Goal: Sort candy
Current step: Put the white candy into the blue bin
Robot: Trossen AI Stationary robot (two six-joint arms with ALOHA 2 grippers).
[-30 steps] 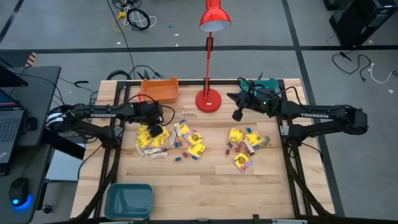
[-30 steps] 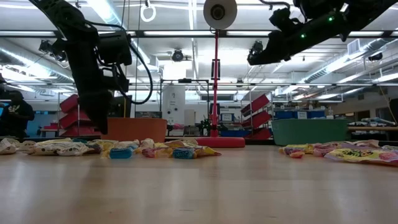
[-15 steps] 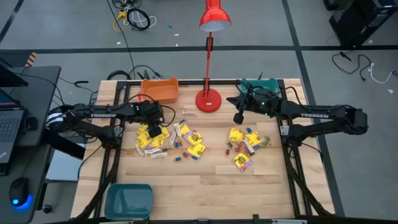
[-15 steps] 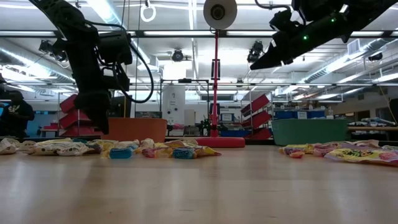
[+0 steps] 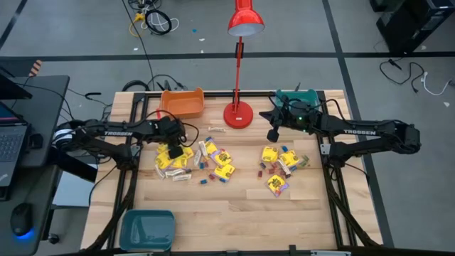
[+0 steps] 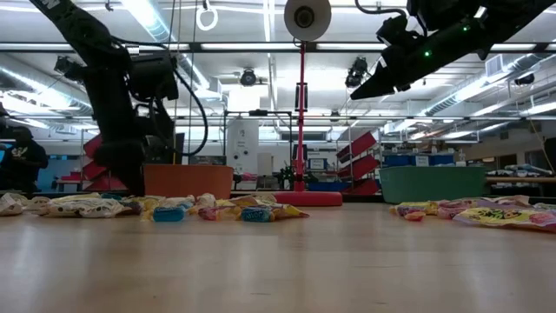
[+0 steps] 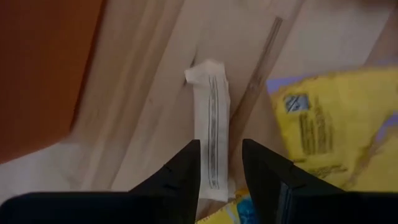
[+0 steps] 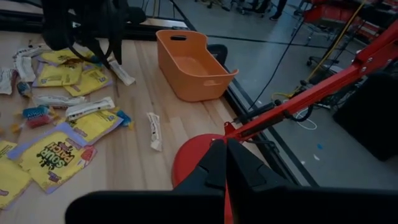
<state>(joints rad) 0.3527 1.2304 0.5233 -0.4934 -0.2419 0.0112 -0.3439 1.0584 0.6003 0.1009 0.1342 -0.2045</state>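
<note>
Wooden table (image 5: 234,206) carries scattered candy (image 5: 220,167); at nine o'clock we see the left gripper (image 7: 221,171) spread astride a pale beige bar (image 7: 210,140). Right gripper (image 8: 225,163) hangs pressed together at two o'clock.

Red lamp (image 5: 239,57) btwn orange bin (image 5: 183,102) & teal bin (image 5: 298,97)

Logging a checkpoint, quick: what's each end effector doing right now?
Left end effector: open, straddling a pale candy bar.
Right end effector: closed, holding nothing.

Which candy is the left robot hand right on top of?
The pale beige bar beside the orange bin. It lies lengthwise between the left end effector fingers; the yellow packets sit off to one side.
</note>
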